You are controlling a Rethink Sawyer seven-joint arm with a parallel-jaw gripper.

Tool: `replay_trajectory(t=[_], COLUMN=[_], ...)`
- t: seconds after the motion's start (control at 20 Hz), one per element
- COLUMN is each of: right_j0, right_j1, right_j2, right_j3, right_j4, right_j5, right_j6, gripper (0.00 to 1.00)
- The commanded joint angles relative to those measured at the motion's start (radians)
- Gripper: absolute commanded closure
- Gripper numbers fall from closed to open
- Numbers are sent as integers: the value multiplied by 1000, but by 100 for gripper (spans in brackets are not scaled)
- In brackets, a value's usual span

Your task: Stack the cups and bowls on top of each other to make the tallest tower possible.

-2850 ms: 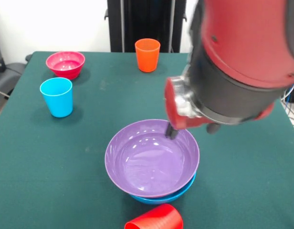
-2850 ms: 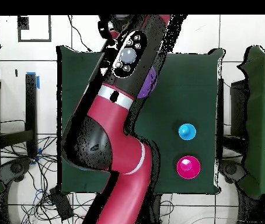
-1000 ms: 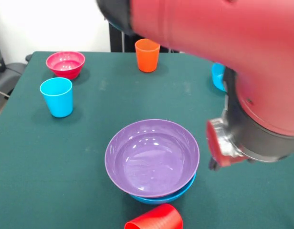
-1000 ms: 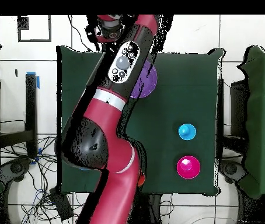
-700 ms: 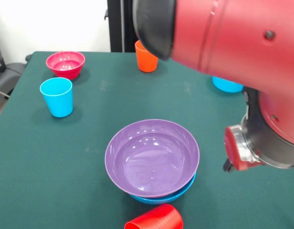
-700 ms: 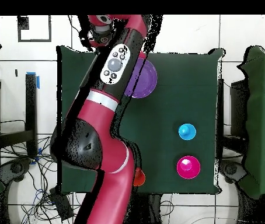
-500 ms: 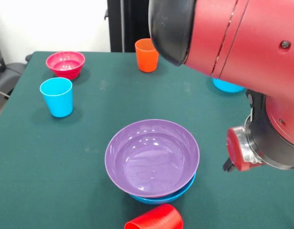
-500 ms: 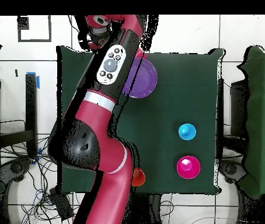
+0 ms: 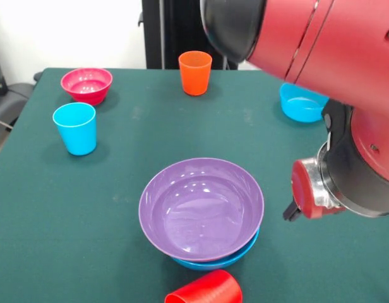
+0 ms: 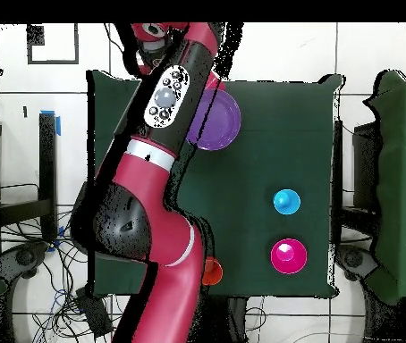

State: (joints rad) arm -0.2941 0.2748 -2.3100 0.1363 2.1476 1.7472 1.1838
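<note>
A purple bowl sits nested on a blue bowl near the table's front; the purple bowl also shows in the overhead view. A red cup lies on its side just in front of them. A light blue cup and a pink bowl stand at the left. An orange cup stands at the back. A second blue bowl is at the back right. The red arm hangs over the right side. Its end reaches past the table edge, and the gripper's state does not show.
The arm's wrist joint hangs low, just right of the purple bowl. In the overhead view the light blue cup and the pink bowl stand apart on the dark green table. The arm partly covers the orange cup.
The arm has swung to the right in the front view, uncovering the orange cup and the back blue bowl. The wrist joint shifted slightly. No cup or bowl has moved.
</note>
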Motion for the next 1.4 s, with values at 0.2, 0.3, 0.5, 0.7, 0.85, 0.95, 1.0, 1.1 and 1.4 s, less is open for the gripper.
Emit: replay_trajectory(t=[0.2,0.3,0.5,0.7,0.85,0.95,1.0,1.1,1.4], right_j0=[1,3,3,1,-2,-8,-10,-10,9], right_j1=[-43,-18,16,31,41,38,44,44,-23], right_j2=[-121,-107,-83,-54,-29,-44,-33,-18,46], right_j3=[-71,-70,-60,-60,-58,-67,-67,-63,-58], right_j4=[-44,-49,-62,-91,-116,-103,-114,-140,-249], right_j5=[-107,-133,-203,-228,-246,-243,-250,-250,-155], right_j6=[-81,-81,-9,-22,-29,-67,-81,-78,-79], gripper=[0,0,0,0,0,0,0,0,0])
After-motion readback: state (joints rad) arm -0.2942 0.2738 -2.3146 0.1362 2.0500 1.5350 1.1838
